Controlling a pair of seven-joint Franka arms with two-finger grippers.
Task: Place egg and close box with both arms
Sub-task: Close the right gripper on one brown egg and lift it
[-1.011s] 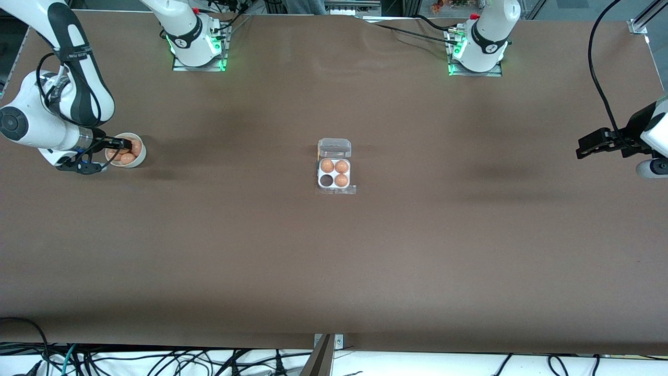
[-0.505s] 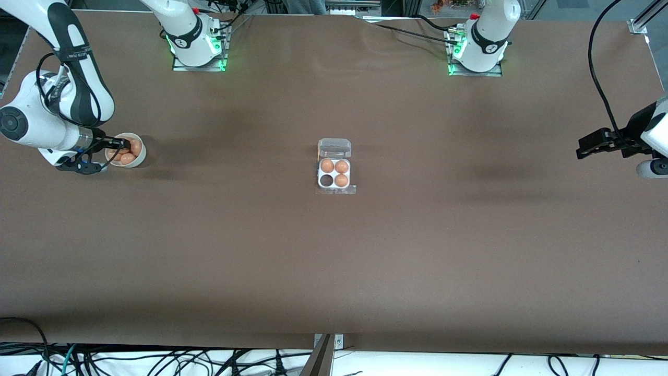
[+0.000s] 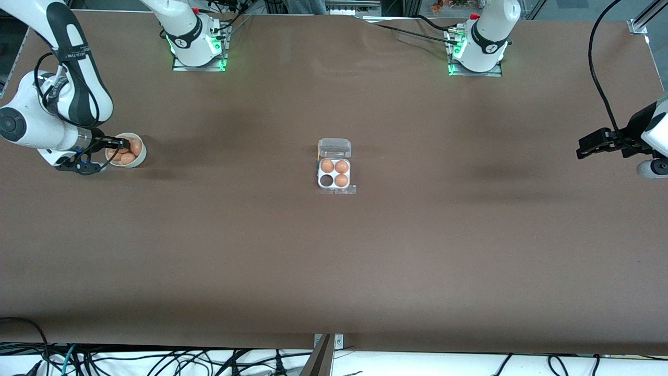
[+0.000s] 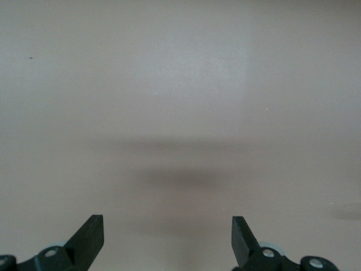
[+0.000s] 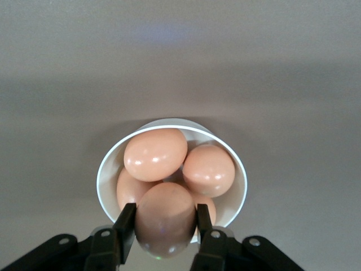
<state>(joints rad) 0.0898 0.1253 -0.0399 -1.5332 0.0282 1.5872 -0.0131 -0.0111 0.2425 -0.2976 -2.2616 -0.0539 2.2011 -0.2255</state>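
Over the white bowl [image 5: 172, 186], the right gripper [image 5: 164, 232] clamps an egg [image 5: 164, 217]; the waiting left gripper [image 4: 167, 240] hangs wide over bare table [image 4: 180, 84].

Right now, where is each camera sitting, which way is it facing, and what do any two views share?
Front view: high across the table, facing both arms' bases; shows the box, bowl and both arms.
Left wrist view: on the left arm, looking down at bare table between the open left gripper.
Right wrist view: on the right arm, over the bowl, right gripper shut on an egg.
Shared: front and right wrist views both show the bowl.
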